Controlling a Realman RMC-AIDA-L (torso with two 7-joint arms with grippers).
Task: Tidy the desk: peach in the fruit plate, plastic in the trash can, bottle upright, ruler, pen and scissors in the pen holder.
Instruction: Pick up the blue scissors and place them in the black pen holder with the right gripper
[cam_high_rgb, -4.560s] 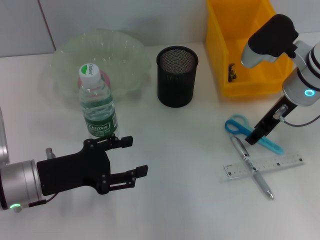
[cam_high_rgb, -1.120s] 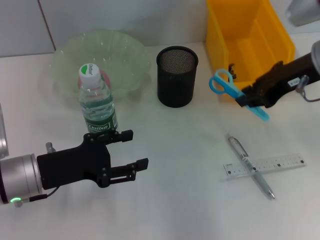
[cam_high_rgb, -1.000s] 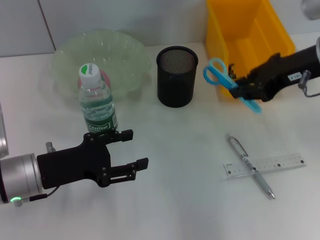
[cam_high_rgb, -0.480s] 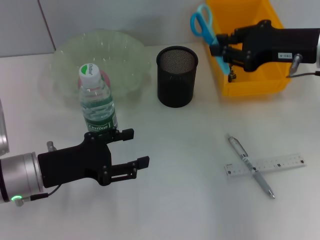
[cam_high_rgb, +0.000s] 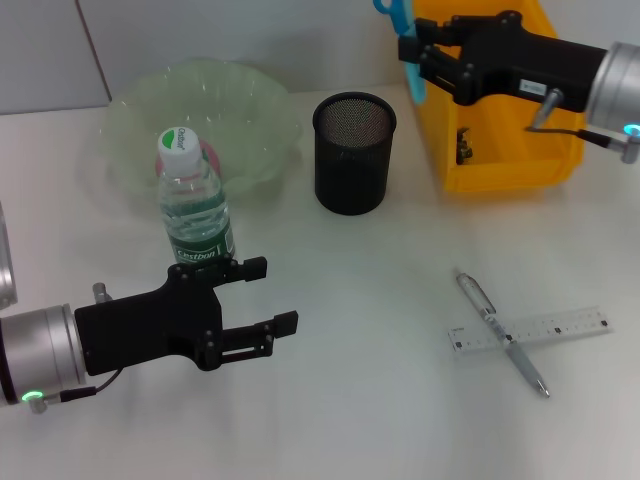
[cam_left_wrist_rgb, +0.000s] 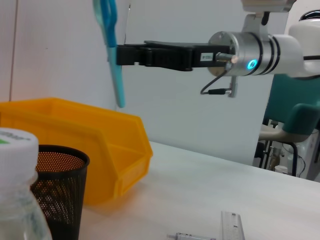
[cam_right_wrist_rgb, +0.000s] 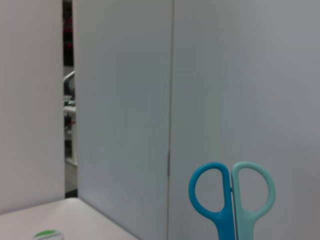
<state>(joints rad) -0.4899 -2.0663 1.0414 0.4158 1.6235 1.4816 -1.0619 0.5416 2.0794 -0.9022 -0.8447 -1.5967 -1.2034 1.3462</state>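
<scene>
My right gripper (cam_high_rgb: 411, 47) is shut on the blue scissors (cam_high_rgb: 402, 18). It holds them high, blades pointing down, just right of and behind the black mesh pen holder (cam_high_rgb: 354, 152). The left wrist view shows the scissors (cam_left_wrist_rgb: 111, 47) hanging well above the pen holder (cam_left_wrist_rgb: 54, 192). The scissors' handles (cam_right_wrist_rgb: 232, 200) show at the lower right of the right wrist view. The pen (cam_high_rgb: 499, 333) lies across the clear ruler (cam_high_rgb: 530, 330) on the table at the right. The bottle (cam_high_rgb: 193, 205) stands upright before the green fruit plate (cam_high_rgb: 240, 105), where a pink sliver of peach (cam_high_rgb: 210, 152) shows. My left gripper (cam_high_rgb: 268, 297) is open, just in front of the bottle.
The yellow bin (cam_high_rgb: 500, 110) stands at the back right, under my right arm, with a small dark item (cam_high_rgb: 462, 145) inside. The table's back edge meets a grey wall.
My right gripper has lifted the scissors off the table and carried them up and to the left, turning them blades-down near the pen holder. The left arm has hardly moved.
</scene>
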